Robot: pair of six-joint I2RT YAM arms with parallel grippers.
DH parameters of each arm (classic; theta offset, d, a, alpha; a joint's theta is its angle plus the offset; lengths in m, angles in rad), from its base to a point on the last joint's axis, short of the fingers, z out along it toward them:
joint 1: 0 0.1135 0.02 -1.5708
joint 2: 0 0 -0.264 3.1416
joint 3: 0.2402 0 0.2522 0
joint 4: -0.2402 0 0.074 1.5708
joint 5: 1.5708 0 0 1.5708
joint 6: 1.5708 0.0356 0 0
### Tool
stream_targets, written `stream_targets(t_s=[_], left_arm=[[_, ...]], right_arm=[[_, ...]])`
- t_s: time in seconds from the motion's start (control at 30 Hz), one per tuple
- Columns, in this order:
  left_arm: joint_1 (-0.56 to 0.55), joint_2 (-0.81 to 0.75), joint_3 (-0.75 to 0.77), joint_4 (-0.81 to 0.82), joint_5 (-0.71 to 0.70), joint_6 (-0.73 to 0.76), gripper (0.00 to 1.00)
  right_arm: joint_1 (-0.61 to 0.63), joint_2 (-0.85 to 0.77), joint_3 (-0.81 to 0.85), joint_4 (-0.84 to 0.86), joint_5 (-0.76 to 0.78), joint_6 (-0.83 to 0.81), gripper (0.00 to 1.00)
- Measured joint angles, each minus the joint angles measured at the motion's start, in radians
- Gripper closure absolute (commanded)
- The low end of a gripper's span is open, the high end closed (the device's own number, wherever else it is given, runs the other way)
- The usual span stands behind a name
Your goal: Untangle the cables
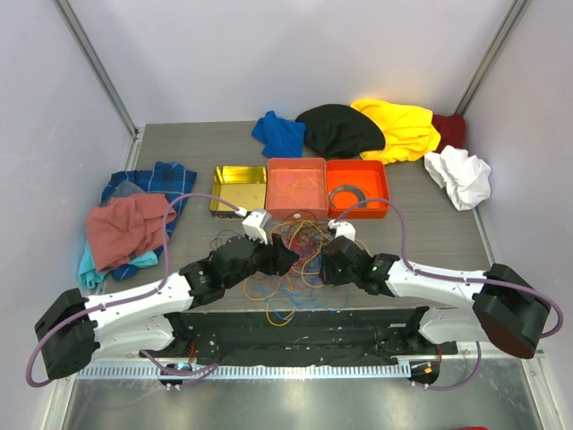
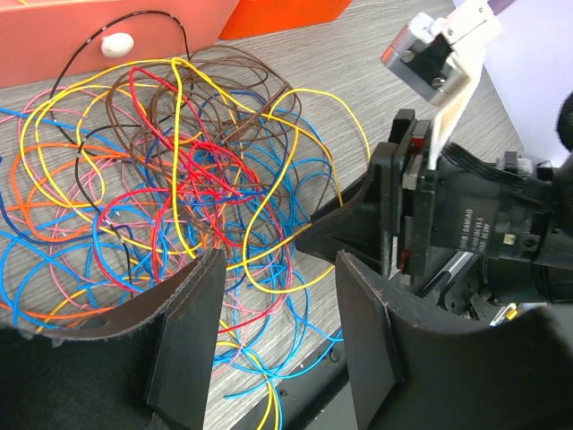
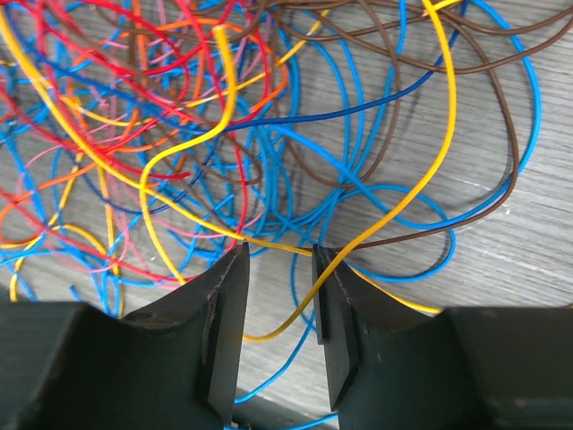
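**Tangle lies between both grippers, boxes behind**

Gold tin (image 1: 238, 167), shiny floor. Salmon box (image 1: 296, 161) holds a few thin wire loops. Orange tray (image 1: 372, 179) holds a grey coiled ring (image 1: 347, 194). Motor label (image 2: 472, 231) reads "DAMIAO". Cables (image 1: 300, 255) are heaped on the table (image 1: 430, 233), just before the boxes. Left gripper (image 2: 277, 296): fingers spread at the tangle's edge. Right gripper (image 3: 279, 278): fingers parted, a yellow strand loose between them.

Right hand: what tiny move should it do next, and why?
Probably close the right hand gently. Its fingers stand open, and one yellow cable runs right between them at the edge of the tangle, so it looks ready to pinch.
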Motion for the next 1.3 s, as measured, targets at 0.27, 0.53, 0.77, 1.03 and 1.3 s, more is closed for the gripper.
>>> stream_targets(t_s=[0.27,0.53,0.77,1.03,1.3], left_arm=[[0.0,0.0,0.0,0.0,0.0,-0.001,0.43],[0.0,0.0,-0.002,0.002,0.0,-0.004,0.44],[0.0,0.0,-0.002,0.006,0.0,-0.005,0.44],[0.0,0.001,-0.002,0.007,0.0,-0.011,0.44],[0.0,0.001,-0.002,0.006,0.0,-0.022,0.44]], right_arm=[[0.002,0.017,0.0,0.006,0.058,-0.011,0.6],[0.003,0.062,0.001,0.031,0.102,-0.039,0.6],[0.008,0.08,0.001,0.062,0.128,-0.048,0.6],[0.023,0.093,0.002,0.069,0.17,-0.05,0.55],[0.029,0.139,0.034,0.061,0.196,-0.051,0.66]])
